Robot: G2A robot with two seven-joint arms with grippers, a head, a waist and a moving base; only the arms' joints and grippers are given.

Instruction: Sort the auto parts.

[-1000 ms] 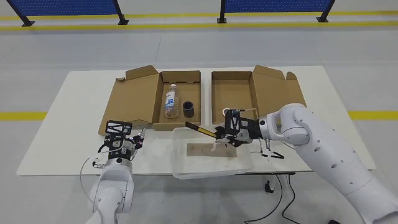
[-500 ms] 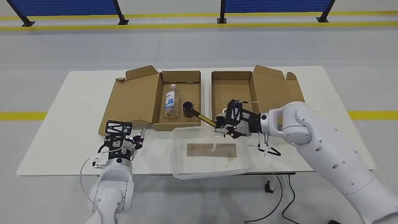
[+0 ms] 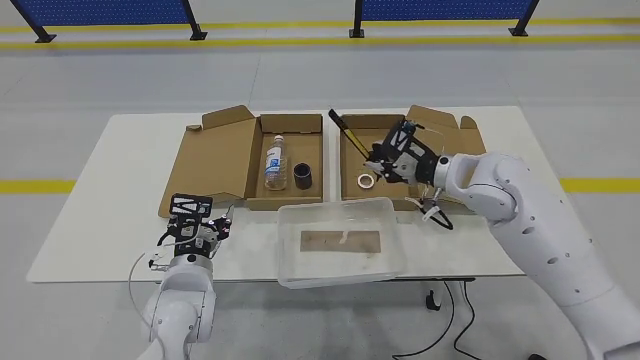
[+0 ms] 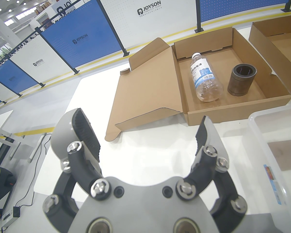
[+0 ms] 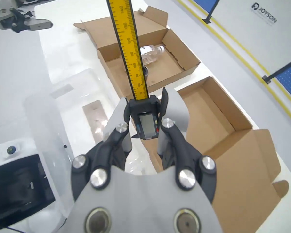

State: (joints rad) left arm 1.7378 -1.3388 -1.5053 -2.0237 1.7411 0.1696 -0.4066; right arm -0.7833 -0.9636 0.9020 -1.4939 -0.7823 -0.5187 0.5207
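Top view: the right hand (image 3: 388, 163) pinches the caliper (image 3: 346, 131) above the right cardboard box (image 3: 372, 150). The long rigid beam could catch the box wall on lowering.

Left wrist view: the left hand (image 4: 145, 127) is spread over the bench (image 4: 160, 141), its ribbed pads bare. A clear bottle (image 4: 203, 78) and a dark metal cylinder (image 4: 241, 79) sit in the left box (image 4: 232, 103).

Right wrist view: only the smooth plastic head is gripped, so the yellow beam may pivot or slip.
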